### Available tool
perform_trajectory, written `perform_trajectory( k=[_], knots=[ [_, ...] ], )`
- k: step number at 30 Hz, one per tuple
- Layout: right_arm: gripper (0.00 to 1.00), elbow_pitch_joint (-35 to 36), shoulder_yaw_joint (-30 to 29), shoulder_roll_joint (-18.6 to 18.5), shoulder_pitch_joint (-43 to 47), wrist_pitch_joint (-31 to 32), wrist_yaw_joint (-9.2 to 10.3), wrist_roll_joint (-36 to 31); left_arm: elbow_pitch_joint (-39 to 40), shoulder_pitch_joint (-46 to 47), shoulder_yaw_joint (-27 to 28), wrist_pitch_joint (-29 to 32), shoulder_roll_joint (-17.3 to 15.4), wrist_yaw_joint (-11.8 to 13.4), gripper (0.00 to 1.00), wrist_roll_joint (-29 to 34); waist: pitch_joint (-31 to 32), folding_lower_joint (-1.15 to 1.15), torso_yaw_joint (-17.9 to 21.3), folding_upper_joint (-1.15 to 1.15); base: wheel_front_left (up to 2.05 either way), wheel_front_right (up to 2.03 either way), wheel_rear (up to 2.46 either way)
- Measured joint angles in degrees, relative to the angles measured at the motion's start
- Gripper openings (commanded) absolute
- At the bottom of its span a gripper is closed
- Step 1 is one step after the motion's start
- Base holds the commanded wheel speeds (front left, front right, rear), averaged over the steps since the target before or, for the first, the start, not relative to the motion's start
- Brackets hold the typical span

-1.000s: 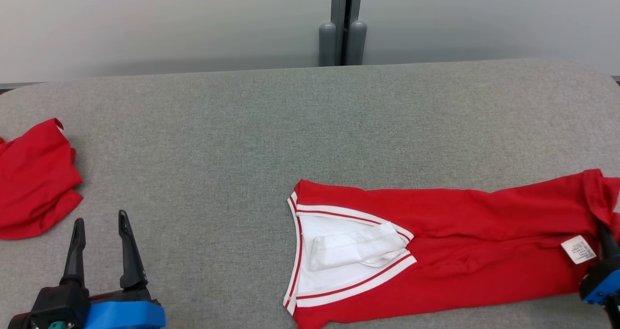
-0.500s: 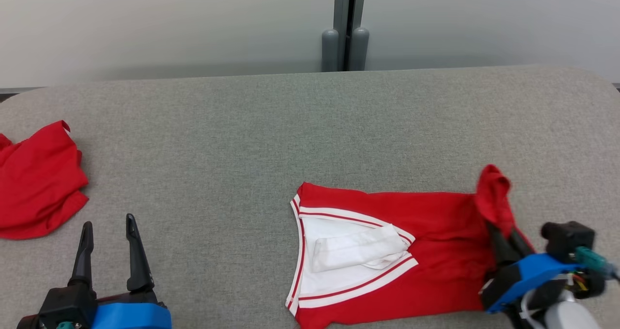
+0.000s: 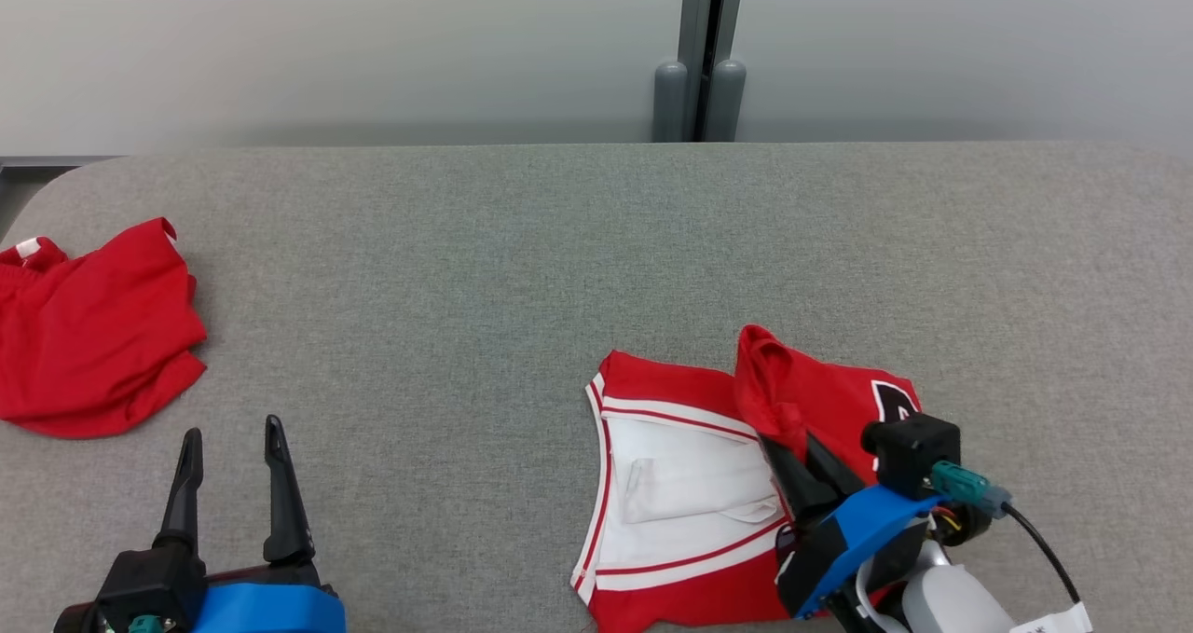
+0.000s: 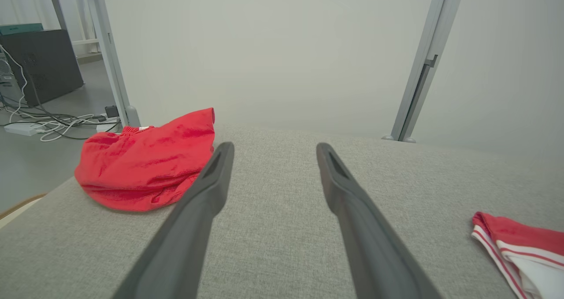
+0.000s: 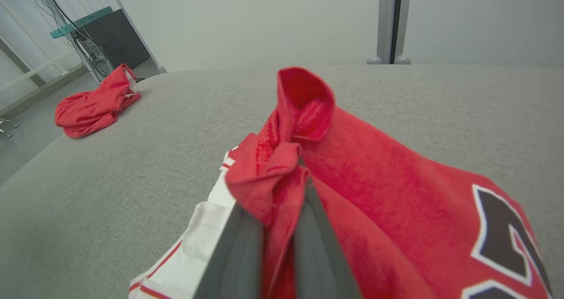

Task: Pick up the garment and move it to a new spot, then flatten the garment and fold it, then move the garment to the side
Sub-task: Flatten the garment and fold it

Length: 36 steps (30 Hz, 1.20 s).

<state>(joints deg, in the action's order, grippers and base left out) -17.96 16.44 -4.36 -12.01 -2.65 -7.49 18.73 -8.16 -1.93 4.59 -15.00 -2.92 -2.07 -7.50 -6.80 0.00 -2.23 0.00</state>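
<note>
The garment point(image 3: 829, 391) is a red jersey with a white, red-striped V-neck, lying at the near right of the grey table point(image 3: 466, 260). Its right part is folded back over itself toward the neck, showing a black and white print point(image 5: 502, 237). My right gripper point(image 3: 788, 442) is shut on the bunched red hem, held a little above the white neck area; cloth hides its fingertips in the right wrist view. My left gripper point(image 3: 232, 428) stands open at the near left, nothing between its fingers point(image 4: 207, 193). The garment's collar corner point(image 4: 515, 237) lies well to its right.
A second red garment point(image 3: 93, 335) lies crumpled at the table's far left edge, ahead and left of the left gripper. A grey post point(image 3: 699, 55) stands against the wall behind the table. Beyond the left edge are a cabinet and floor cables point(image 4: 53, 123).
My right gripper has carried the garment's hem leftward across the jersey, folding it to about half its length. The head camera has shifted a little. The left gripper has kept still.
</note>
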Motion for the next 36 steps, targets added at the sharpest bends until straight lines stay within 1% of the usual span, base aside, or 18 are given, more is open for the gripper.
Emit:
perform_trajectory(
  k=[6,9,12,16,17,18,23,27,32,36],
  knots=[
    [0.0,-2.6,4.9,1.2,-2.6,-1.0,0.0,1.1,-0.2,0.0,-0.4,0.0,0.0,0.0,1.0,-0.1,-0.1,0.0,-0.5,0.0,0.0,0.0,0.0],
    [0.0,-4.0,6.2,1.4,-4.0,-1.9,0.0,1.9,-0.3,0.1,-0.5,0.0,0.0,0.0,1.0,-0.1,-0.3,0.0,-0.7,0.0,0.0,0.0,0.0],
    [0.0,-4.9,8.8,1.4,-5.3,-2.8,0.0,4.5,-0.4,0.6,-0.8,0.0,0.0,0.0,1.0,-0.1,-0.5,0.0,-1.0,0.0,0.0,0.0,0.0],
    [0.0,-7.6,11.3,1.5,-6.1,-3.5,0.0,5.9,-0.5,0.9,-1.1,0.0,0.0,-0.1,1.0,-0.1,-0.9,0.0,-1.3,0.0,0.0,0.0,0.0],
    [0.16,-8.4,11.8,1.5,-6.4,-3.5,0.0,6.1,-0.5,1.0,-1.1,0.0,0.0,-0.1,1.0,-0.1,-1.0,0.0,-1.3,0.0,0.0,0.0,0.0],
    [1.0,-9.1,12.3,1.5,-6.6,-3.7,0.0,6.2,-0.5,1.0,-1.2,0.0,0.0,-0.1,1.0,0.0,-1.1,0.0,-1.3,0.0,0.0,0.0,0.0],
    [1.0,-11.0,13.0,1.5,-7.5,-6.2,0.0,7.0,-0.6,1.2,-0.8,0.0,0.0,-0.1,1.0,0.0,-1.3,0.0,-1.0,0.0,0.0,0.0,0.0],
    [1.0,-11.2,11.9,1.5,-7.7,-8.3,0.0,5.4,-0.8,1.3,-0.3,0.0,0.0,-0.1,1.0,0.0,-0.9,0.0,-0.4,0.0,0.0,0.0,0.0],
    [1.0,-9.3,6.8,0.9,-7.5,-10.3,0.0,2.4,-0.8,1.3,0.3,0.0,0.0,-0.5,1.0,0.1,-0.4,0.0,0.4,0.0,0.0,0.0,0.0],
    [1.0,-6.1,1.5,-1.5,-6.3,-11.3,0.0,-0.1,-0.6,1.2,0.3,0.0,0.0,-0.5,1.0,0.5,0.0,0.0,1.1,0.0,0.0,0.0,0.0]
  ],
)
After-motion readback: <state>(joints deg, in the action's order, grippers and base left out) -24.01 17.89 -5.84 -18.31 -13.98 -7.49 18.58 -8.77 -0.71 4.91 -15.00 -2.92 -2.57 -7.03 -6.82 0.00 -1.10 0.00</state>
